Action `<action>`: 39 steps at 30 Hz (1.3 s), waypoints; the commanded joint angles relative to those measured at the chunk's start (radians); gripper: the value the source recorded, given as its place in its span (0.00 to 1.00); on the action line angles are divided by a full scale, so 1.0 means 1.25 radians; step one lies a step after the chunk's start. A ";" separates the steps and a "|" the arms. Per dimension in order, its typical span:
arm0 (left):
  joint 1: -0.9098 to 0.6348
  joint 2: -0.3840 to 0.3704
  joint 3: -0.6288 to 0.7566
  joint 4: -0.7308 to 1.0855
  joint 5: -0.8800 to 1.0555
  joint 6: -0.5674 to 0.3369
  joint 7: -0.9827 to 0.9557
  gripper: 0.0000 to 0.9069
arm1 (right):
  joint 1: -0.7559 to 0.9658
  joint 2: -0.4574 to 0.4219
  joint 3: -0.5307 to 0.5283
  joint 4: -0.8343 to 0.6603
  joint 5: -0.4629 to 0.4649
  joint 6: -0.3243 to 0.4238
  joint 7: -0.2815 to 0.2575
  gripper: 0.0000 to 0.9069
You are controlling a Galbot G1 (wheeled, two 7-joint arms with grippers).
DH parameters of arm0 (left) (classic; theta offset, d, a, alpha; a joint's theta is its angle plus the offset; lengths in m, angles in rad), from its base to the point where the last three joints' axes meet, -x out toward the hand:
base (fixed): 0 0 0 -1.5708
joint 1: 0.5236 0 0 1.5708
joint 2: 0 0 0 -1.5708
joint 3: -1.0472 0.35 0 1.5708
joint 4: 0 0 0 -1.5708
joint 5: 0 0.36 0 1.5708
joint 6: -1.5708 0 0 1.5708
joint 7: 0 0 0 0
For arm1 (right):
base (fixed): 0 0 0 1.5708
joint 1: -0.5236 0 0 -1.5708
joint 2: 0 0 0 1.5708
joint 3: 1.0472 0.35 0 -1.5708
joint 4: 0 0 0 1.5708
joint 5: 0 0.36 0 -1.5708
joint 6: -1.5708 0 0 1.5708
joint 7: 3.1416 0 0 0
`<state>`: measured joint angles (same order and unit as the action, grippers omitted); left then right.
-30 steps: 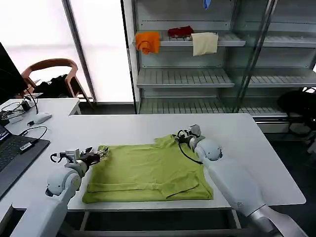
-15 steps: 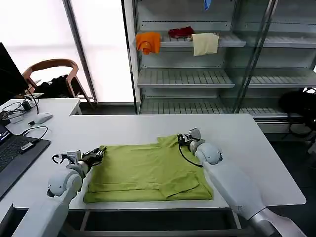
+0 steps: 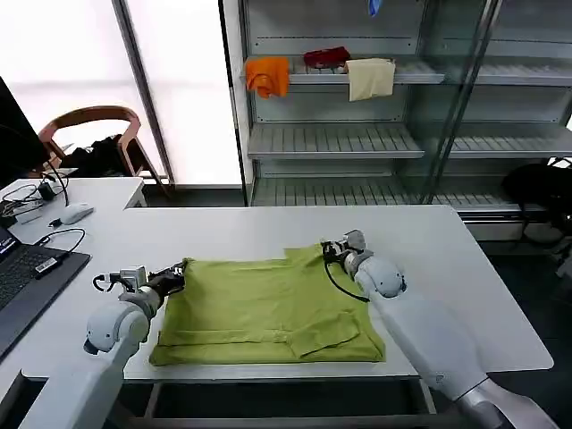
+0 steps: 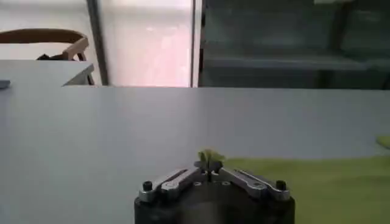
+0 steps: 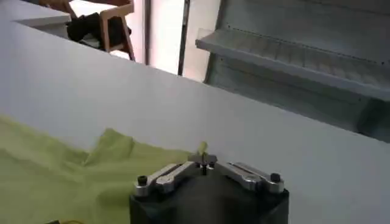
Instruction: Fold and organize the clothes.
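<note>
The lime yellow-green T-shirt [image 3: 268, 308] lies partly folded on the white table [image 3: 223, 237], its near edge doubled over. My left gripper [image 3: 179, 273] is shut on the shirt's far left corner, and a tuft of green cloth [image 4: 209, 156] pokes out between its closed fingertips [image 4: 209, 164]. My right gripper [image 3: 327, 250] is shut on the far right corner by the sleeve. A small tuft of cloth [image 5: 202, 147] shows above the right gripper's [image 5: 203, 161] tips, with the shirt [image 5: 55, 176] spreading to its left.
A laptop [image 3: 22, 286], cables and a mouse [image 3: 76, 213] sit at the table's left end. Behind the table stands a shelf unit [image 3: 357, 134] holding an orange cloth [image 3: 267, 75], a red cloth and a cream cloth [image 3: 371, 78]. A wooden chair [image 3: 94, 134] stands at the back left.
Both grippers have closed on the shirt's far corners and risen slightly.
</note>
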<state>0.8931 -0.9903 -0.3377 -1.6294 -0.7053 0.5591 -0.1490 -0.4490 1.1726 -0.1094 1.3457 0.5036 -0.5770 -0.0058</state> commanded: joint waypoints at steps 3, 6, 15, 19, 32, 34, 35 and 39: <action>0.066 0.027 -0.024 -0.110 -0.013 -0.018 -0.026 0.00 | -0.016 -0.052 0.008 0.139 0.066 -0.001 0.019 0.00; 0.103 0.037 -0.037 -0.152 -0.013 -0.025 -0.023 0.00 | -0.046 -0.083 0.014 0.192 0.078 -0.001 0.020 0.00; 0.224 0.053 -0.061 -0.268 0.010 -0.050 -0.050 0.00 | -0.198 -0.205 0.077 0.357 0.120 -0.001 0.016 0.00; 0.263 0.044 -0.066 -0.310 0.024 -0.046 -0.076 0.00 | -0.267 -0.255 0.111 0.443 0.133 -0.001 0.024 0.00; 0.410 0.004 -0.077 -0.419 0.141 -0.029 -0.194 0.00 | -0.436 -0.298 0.175 0.589 0.150 -0.001 0.034 0.00; 0.422 -0.004 -0.077 -0.429 0.155 -0.031 -0.210 0.00 | -0.460 -0.298 0.179 0.598 0.146 -0.001 0.033 0.00; 0.425 -0.008 -0.075 -0.435 0.160 -0.031 -0.221 0.00 | -0.469 -0.298 0.181 0.599 0.145 -0.001 0.033 0.00; 0.442 -0.016 -0.077 -0.448 0.180 -0.032 -0.229 0.00 | -0.498 -0.299 0.190 0.607 0.143 -0.001 0.033 0.00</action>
<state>1.3390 -0.9876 -0.4296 -2.1046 -0.5605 0.5173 -0.3527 -0.9339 0.8305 0.0965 2.0132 0.6742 -0.5790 0.0343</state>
